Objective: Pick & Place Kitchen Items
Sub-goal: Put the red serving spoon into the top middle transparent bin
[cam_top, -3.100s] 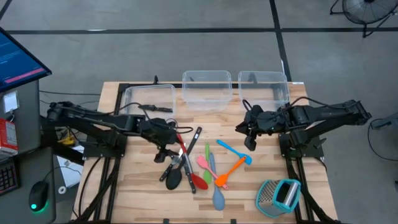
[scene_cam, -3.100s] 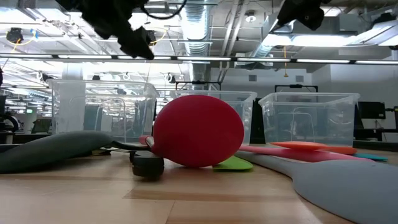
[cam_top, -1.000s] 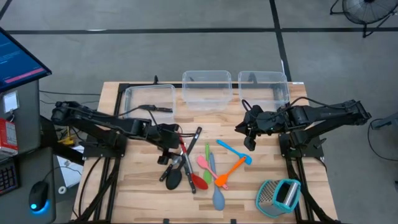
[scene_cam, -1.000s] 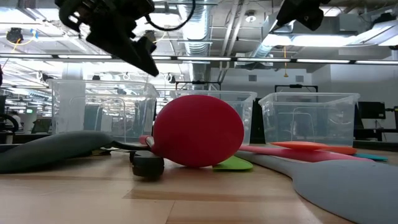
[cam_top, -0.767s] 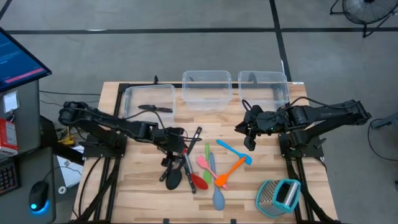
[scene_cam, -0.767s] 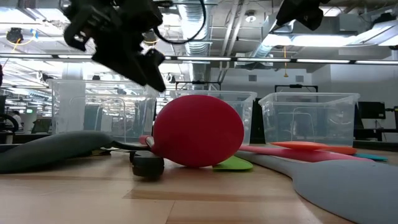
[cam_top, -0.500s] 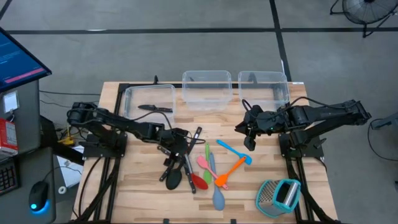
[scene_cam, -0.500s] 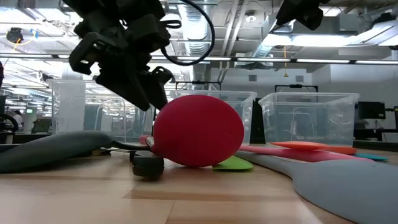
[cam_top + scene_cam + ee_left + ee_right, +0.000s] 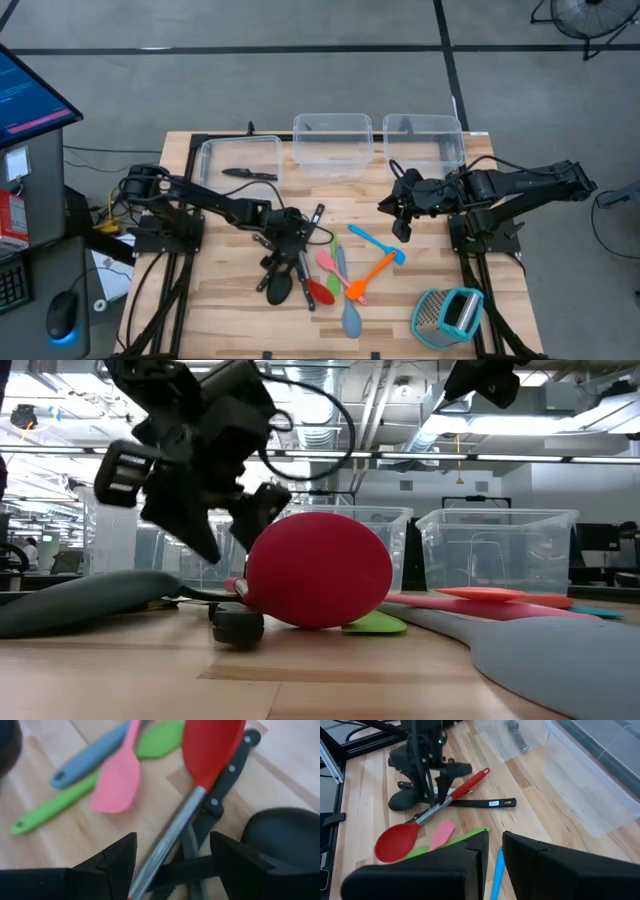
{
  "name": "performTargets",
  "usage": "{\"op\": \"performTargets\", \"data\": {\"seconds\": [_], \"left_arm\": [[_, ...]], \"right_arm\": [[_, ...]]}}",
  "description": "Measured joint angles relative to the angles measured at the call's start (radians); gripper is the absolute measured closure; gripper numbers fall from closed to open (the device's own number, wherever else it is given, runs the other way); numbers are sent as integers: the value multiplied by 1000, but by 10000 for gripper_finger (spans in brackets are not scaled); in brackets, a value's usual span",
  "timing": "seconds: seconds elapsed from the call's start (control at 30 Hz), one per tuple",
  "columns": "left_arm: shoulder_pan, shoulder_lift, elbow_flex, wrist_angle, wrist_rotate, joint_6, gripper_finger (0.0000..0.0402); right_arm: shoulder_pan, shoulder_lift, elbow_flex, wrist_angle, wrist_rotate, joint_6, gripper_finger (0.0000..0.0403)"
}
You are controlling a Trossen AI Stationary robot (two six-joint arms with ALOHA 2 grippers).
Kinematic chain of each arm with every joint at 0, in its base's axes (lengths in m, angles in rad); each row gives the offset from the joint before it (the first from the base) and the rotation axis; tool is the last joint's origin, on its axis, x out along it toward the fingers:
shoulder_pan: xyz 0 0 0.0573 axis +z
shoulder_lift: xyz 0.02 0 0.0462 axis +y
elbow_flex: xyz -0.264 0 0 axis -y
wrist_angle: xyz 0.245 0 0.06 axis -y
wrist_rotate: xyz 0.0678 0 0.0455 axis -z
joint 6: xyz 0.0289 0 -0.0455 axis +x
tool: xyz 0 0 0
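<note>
Left gripper [image 9: 172,865], matte black fingers spread wide and empty, hangs low over the red spoon [image 9: 200,775], straddling its round steel shaft; the glossy oval bowl lies across a riveted black knife [image 9: 225,775]. Beside the spoon: flat pink spatula [image 9: 117,780], green spatula [image 9: 60,802], black spoon [image 9: 282,832]. Right gripper [image 9: 402,208], fingers nearly closed, empty, waits well right of the spoon.
</note>
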Motion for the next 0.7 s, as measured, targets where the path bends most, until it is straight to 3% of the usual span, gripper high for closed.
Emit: {"op": "performTargets", "data": {"seconds": [0.43, 0.7], "left_arm": [[1, 95, 1, 37, 7, -16, 176], [2, 95, 0, 33, 0, -12, 265]], "right_arm": [[0, 0, 0, -3, 0, -1, 349], [0, 0, 0, -4, 0, -1, 349]]}}
